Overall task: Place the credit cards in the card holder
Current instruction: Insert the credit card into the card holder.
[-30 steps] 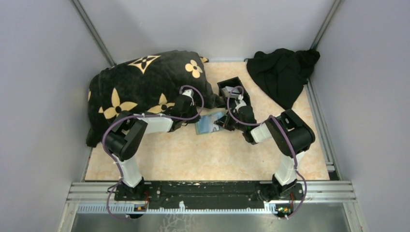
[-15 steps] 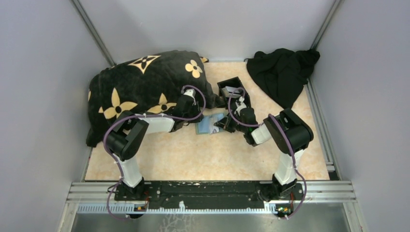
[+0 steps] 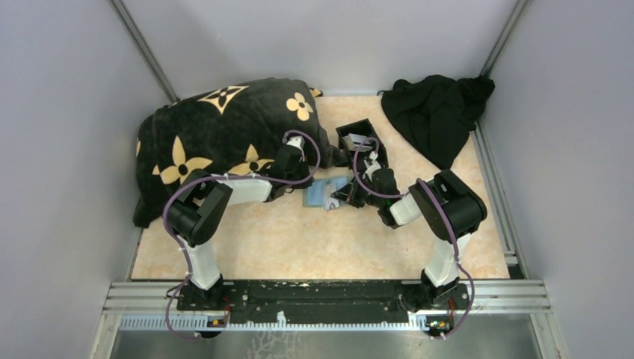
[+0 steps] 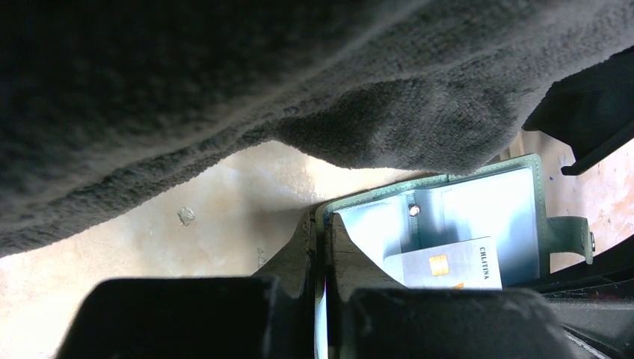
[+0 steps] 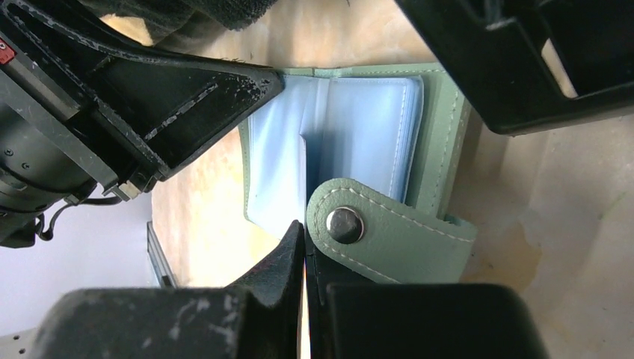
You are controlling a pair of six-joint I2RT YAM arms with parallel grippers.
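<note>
The sage-green card holder (image 3: 320, 193) lies open between my two grippers, its pale blue sleeves showing in the right wrist view (image 5: 359, 142). My left gripper (image 4: 321, 224) is shut on the holder's left edge, just under the blanket's rim (image 3: 305, 188). A grey credit card (image 4: 448, 265) with a gold chip lies against the sleeves. My right gripper (image 5: 305, 233) is shut on that card, which is edge-on between the fingers, at the holder's right side (image 3: 338, 199). The snap strap (image 5: 389, 235) rests over the right finger. More cards are in the black box.
A black blanket with tan flowers (image 3: 224, 134) covers the back left and overhangs the left gripper (image 4: 299, 75). A black open-topped box (image 3: 357, 134) stands just behind the right arm. A black cloth (image 3: 437, 112) lies at the back right.
Both grippers and the holder have hardly moved. The holder now looks flatter and smaller between them. Both grips are unchanged.
</note>
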